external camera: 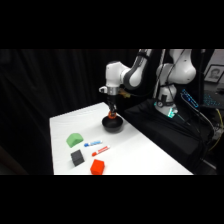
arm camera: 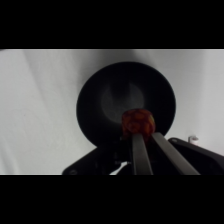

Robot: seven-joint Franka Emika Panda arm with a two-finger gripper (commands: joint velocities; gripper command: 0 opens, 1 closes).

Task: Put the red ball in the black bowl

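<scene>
From the side, my gripper [external camera: 113, 113] hangs just above the black bowl [external camera: 113, 125], near the middle of the frame, with a spot of red at its tip that I take to be the red ball [external camera: 114, 116]. The white table [external camera: 145, 155] stretches toward the lower right. Lower left of the bowl lie a green wedge [external camera: 74, 139], a small blue item [external camera: 92, 144], a thin red marker [external camera: 101, 150], a dark grey block [external camera: 77, 158] and a red-orange cube [external camera: 97, 166]. All are well apart from the bowl, and nothing stands between me and its hollow.

Through the wrist view, my two fingers [arm camera: 141, 155] rise from the bottom edge, pinching the red ball [arm camera: 138, 123] between their tips. The ball sits over the lower right part of the black bowl [arm camera: 100, 90], inside its rim, with the hollow's pale sheen just above and left of it in the frame.

I judge the step in hand to be the release. To do it well I should drift slightly toward the bowl's centre, stay low so the ball cannot bounce out, then part my fingers cleanly and lift straight up without brushing the rim.
</scene>
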